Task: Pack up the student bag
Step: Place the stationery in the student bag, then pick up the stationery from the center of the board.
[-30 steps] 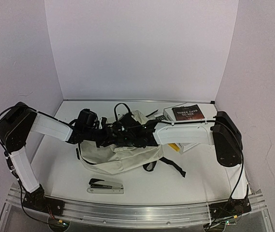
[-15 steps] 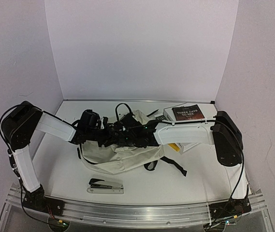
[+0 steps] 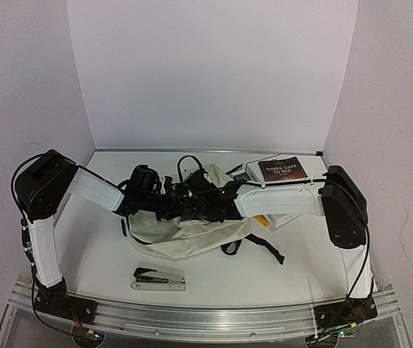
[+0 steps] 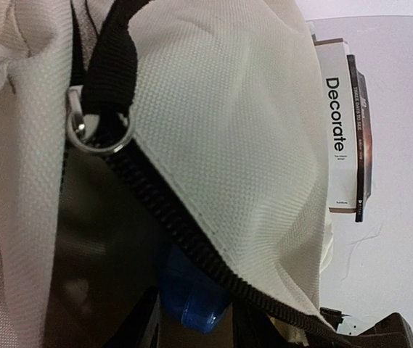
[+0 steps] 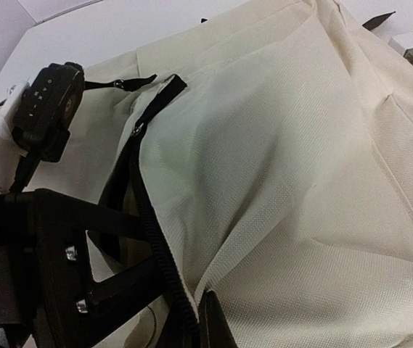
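The student bag [image 3: 184, 233], cream with black zippers, lies mid-table with both grippers at its open mouth. My left gripper [image 4: 195, 319] reaches into the dark inside past the zipper teeth [image 4: 170, 217]. A blue rounded object [image 4: 195, 290] sits clamped between its jaws. My right gripper [image 5: 202, 319] is shut on the bag's cream fabric edge [image 5: 213, 283] beside the zipper and holds it up. In the top view, the left gripper [image 3: 171, 203] and the right gripper [image 3: 200, 206] meet over the bag. A metal ring [image 4: 97, 130] hangs from a black strap.
A black and silver stapler [image 3: 159, 279] lies near the front edge, left of centre. A stack of books [image 3: 282, 171] stands at the back right, with a white "Decorate" book [image 4: 340, 138] among them. Black bag straps [image 3: 260, 250] trail to the right. Walls close in on three sides.
My left arm has pushed rightward, deeper into the bag's mouth. Its jaws opened briefly and closed again on the blue object. The bag has shifted slightly right. The right gripper's hold is unchanged.
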Action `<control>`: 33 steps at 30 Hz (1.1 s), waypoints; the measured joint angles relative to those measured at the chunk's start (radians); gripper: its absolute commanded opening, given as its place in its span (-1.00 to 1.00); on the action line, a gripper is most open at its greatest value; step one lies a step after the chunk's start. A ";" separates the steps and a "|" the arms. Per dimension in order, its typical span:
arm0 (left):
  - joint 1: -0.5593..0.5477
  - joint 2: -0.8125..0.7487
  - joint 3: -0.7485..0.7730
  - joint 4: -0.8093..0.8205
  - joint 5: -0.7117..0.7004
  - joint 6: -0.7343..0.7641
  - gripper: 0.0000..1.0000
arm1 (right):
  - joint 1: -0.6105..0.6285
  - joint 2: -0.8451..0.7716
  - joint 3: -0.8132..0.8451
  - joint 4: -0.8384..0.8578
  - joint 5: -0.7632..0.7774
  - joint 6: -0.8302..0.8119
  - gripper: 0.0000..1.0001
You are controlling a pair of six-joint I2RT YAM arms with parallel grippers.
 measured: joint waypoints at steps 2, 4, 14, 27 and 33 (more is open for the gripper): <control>-0.006 0.017 0.004 0.027 0.014 -0.003 -0.27 | -0.002 -0.013 -0.013 0.000 0.006 -0.001 -1.00; -0.009 0.033 0.005 0.058 0.032 -0.008 -0.18 | -0.005 -0.022 -0.020 -0.001 0.006 -0.003 -0.99; -0.016 -0.144 -0.058 -0.047 -0.044 0.095 0.29 | 0.001 -0.069 -0.064 0.024 -0.009 -0.018 -0.44; 0.041 -0.587 -0.166 -0.459 -0.246 0.187 0.94 | 0.014 -0.275 -0.202 0.141 -0.172 -0.178 0.61; 0.167 -0.746 -0.179 -0.616 -0.235 0.210 0.99 | 0.125 -0.379 -0.292 0.185 -0.303 -0.365 0.75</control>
